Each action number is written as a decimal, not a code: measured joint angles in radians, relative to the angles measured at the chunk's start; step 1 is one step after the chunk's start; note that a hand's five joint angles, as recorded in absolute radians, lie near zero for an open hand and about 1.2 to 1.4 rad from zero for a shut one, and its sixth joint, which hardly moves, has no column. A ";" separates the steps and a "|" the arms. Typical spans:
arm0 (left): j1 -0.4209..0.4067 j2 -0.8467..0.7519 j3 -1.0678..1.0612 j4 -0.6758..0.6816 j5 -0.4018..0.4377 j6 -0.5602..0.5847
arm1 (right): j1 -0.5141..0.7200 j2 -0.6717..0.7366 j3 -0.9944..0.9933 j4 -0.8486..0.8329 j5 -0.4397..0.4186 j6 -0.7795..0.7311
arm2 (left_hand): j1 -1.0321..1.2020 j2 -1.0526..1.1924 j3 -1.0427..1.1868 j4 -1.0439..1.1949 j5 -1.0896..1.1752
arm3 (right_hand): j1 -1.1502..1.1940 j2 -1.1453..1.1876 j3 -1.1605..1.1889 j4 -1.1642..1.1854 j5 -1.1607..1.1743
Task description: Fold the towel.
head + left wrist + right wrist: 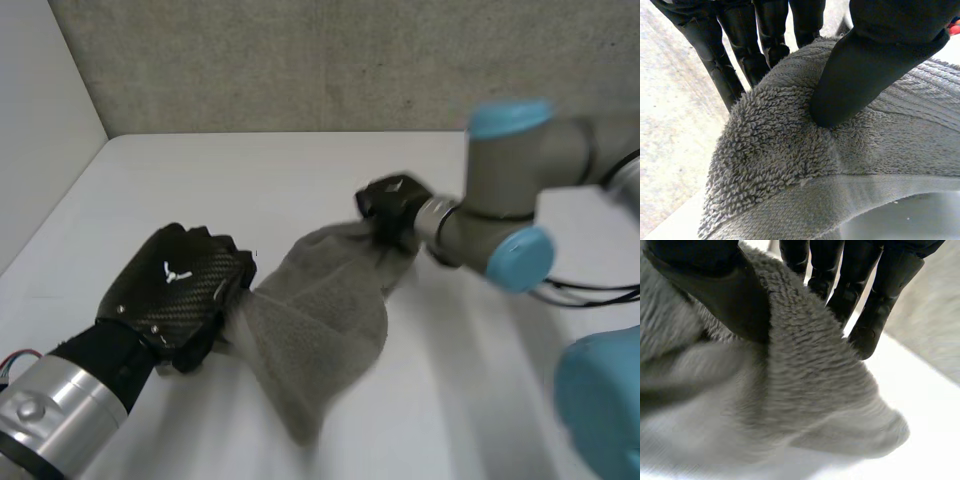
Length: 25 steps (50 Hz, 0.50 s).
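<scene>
Towel (320,320) hanging slack at frame centre, pinched between thumb and fingers by left hand (180,285) and right hand (392,208). Risk: edge pulled from either pinch if overstretched; loose part hanging between the hands.

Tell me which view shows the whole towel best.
The head view: the grey towel spans from the left hand to the right hand, with most of its outline in sight. Each wrist view gives a close patch of its terry, pinched between that hand's thumb and fingers.
</scene>
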 measured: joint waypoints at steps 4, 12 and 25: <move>0.030 -0.007 0.007 0.026 0.002 -0.002 | -0.050 -0.200 0.145 -0.002 -0.015 -0.015 | 0.000 0.000 0.000 0.000 0.000 | 0.001 -0.001 0.000 0.000 0.001; 0.072 -0.017 0.013 0.081 0.006 -0.051 | -0.106 -0.530 0.540 0.076 -0.070 -0.294 | 0.000 -0.002 -0.001 -0.003 0.000 | 0.001 -0.001 0.012 0.000 0.001; 0.082 -0.140 0.069 0.154 0.009 -0.112 | -0.180 -0.668 0.858 0.048 -0.045 -0.607 | 0.000 -0.001 0.000 -0.002 0.000 | 0.001 -0.001 0.017 0.000 0.001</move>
